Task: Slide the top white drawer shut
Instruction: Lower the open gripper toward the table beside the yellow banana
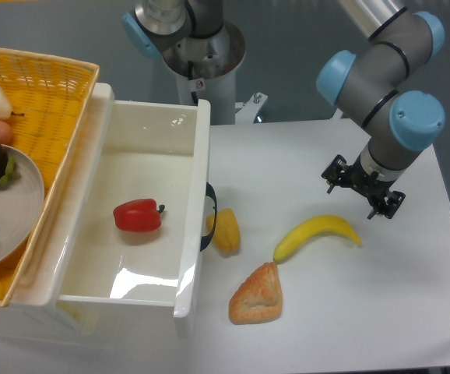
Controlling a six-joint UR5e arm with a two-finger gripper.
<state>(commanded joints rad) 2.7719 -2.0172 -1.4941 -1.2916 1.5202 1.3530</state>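
The top white drawer [196, 167] stands pulled out to the right, its deep glossy box open from above. A red bell pepper [138, 216] lies inside it. The curved black handle [210, 216] sits on the front panel, facing right. My gripper [365, 189] hangs over the table's right side, well to the right of the handle and apart from it, above the far end of a banana. Its black fingers point down and away from the camera, and the jaws stand open. It holds nothing that I can see.
A yellow pepper [226, 231] lies right against the drawer front below the handle. A banana [316, 235] and a piece of bread [258, 294] lie on the white table to the right. A yellow woven basket [61, 93] with a plate [19, 206] of food sits on top at the left.
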